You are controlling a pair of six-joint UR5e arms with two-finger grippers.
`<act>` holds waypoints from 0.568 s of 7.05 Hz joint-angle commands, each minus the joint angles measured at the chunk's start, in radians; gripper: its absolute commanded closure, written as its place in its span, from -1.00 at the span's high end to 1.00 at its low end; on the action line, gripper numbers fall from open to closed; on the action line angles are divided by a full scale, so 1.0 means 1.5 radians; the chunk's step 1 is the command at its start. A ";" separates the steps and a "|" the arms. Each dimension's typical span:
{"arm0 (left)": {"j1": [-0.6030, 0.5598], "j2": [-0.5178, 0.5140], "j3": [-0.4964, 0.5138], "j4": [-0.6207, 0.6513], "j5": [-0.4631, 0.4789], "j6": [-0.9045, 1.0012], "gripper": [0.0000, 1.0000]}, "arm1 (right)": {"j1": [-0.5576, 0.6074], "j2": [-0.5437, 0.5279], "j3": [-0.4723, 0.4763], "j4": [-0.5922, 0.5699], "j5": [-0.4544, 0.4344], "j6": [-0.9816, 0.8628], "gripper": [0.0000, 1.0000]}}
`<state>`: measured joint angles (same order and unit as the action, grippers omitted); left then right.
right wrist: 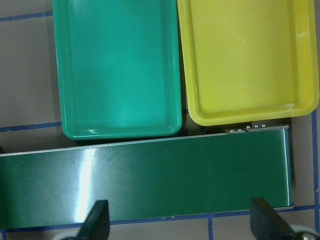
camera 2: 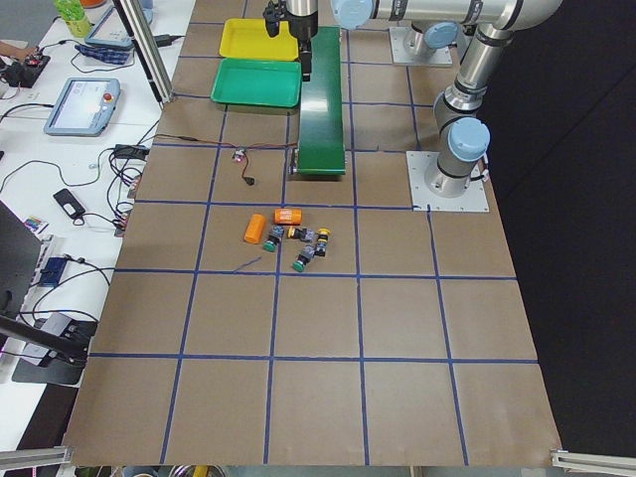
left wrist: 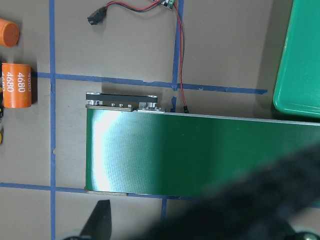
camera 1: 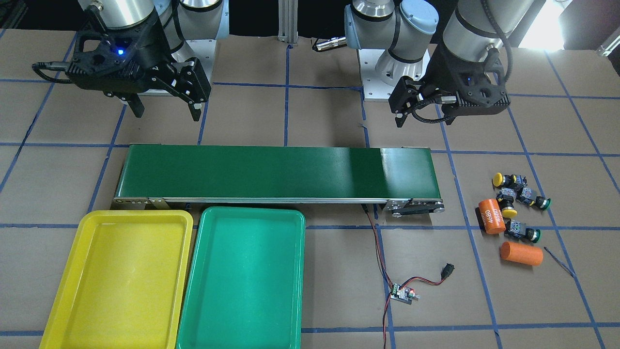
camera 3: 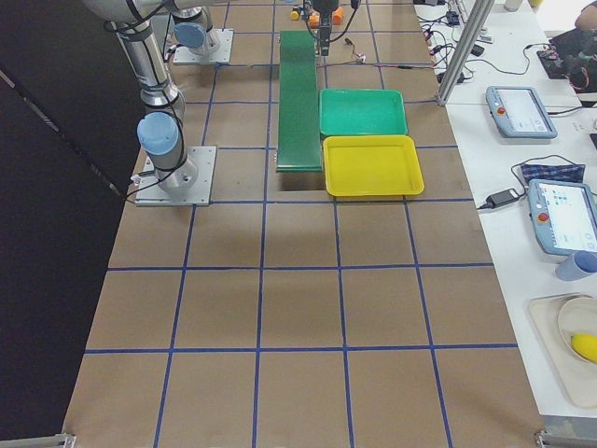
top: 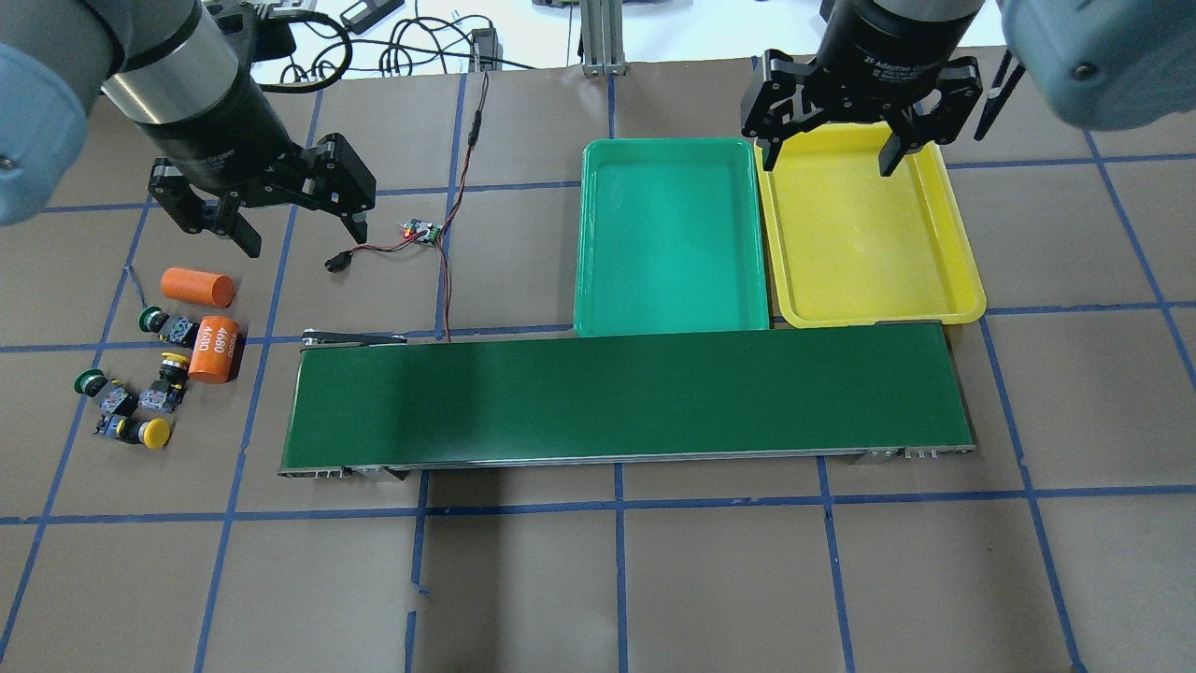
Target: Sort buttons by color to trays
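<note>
While both arms hang high above the table, the left gripper (top: 306, 241) has its jaws spread wide with nothing between them, and the right gripper (top: 822, 166) is likewise released and empty. Taking the overhead view as the clock face, the left gripper sits toward the 9 o'clock end of the conveyor belt (top: 626, 397) and the right toward its 3 o'clock end. The 4 buttons (top: 159, 397), 2 yellow-capped and 2 green-capped, lie in a loose cluster on the brown paper at 9 o'clock of the belt, well apart from both trays. 2 orange cylinders (top: 215, 349) lie at 1 o'clock of the cluster, the nearer just beside a yellow cap. The green tray (top: 668, 234) and yellow tray (top: 869, 243) sit side by side at 1 o'clock of the belt's middle, the yellow at 3 o'clock of the green. A small circuit board (top: 422, 232) lies at 11 o'clock.
</note>
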<state>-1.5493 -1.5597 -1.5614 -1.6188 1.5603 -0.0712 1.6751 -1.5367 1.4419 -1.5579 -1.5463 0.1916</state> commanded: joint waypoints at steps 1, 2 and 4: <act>0.003 0.002 0.000 0.001 -0.002 0.001 1.00 | 0.000 0.000 0.000 0.000 0.000 0.000 1.00; 0.003 0.000 -0.001 -0.001 0.000 0.001 1.00 | 0.000 0.000 0.000 0.000 0.000 -0.001 1.00; 0.019 -0.007 -0.002 0.001 0.002 0.065 1.00 | 0.000 0.000 0.000 0.000 0.000 0.000 1.00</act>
<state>-1.5355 -1.5611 -1.5634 -1.6189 1.5619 -0.0422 1.6751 -1.5365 1.4419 -1.5585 -1.5462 0.1906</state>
